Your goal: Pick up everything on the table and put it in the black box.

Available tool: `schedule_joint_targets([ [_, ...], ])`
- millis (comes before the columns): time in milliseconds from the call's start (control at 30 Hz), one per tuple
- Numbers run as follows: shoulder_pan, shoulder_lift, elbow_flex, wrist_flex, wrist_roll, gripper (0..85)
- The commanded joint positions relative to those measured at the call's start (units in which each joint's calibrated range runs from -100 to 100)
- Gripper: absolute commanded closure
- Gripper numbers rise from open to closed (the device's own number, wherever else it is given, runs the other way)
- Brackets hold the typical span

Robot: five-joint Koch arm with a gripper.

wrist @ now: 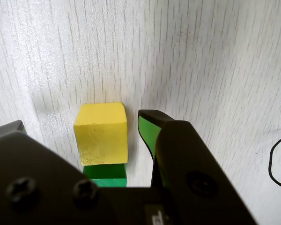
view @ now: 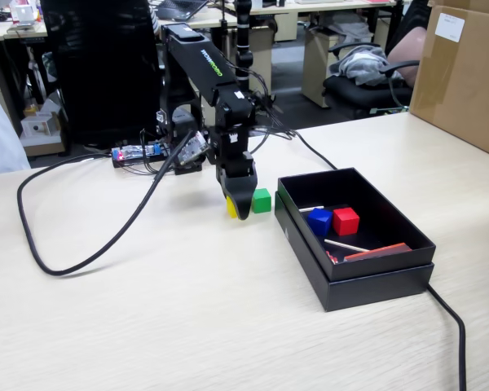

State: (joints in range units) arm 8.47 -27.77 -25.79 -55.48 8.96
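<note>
The yellow cube (wrist: 101,132) sits on the pale wood table (wrist: 201,56) between my gripper's (wrist: 84,123) open jaws. The right jaw stands a small gap from it; the left jaw is farther off. The green cube (wrist: 105,175) stands a short gap from the yellow cube. In the fixed view the gripper (view: 239,209) is down at the table, partly hiding the yellow cube (view: 230,208), with the green cube (view: 262,200) just right of it. The black box (view: 375,283) stands to the right and holds the blue cube (view: 319,221) and the red cube (view: 345,221).
A thick black cable (view: 65,262) loops over the table's left part. Another cable (view: 450,319) runs from the box to the front right. A brown carton (view: 464,73) stands at the far right. Thin sticks and a red strip (view: 376,251) lie in the box.
</note>
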Motion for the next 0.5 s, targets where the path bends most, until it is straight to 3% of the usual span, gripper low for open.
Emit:
schedule_joint_targets([
  [0,0.0,1.09,2.4,0.58,0.29,41.4],
  [100,0.0,2.58,2.31,0.75,0.24,47.0],
  [300,-0.29,2.58,2.67,1.27,0.2,69.2],
  [467,-1.76,-9.7,3.85,-2.53,-0.88,69.2],
])
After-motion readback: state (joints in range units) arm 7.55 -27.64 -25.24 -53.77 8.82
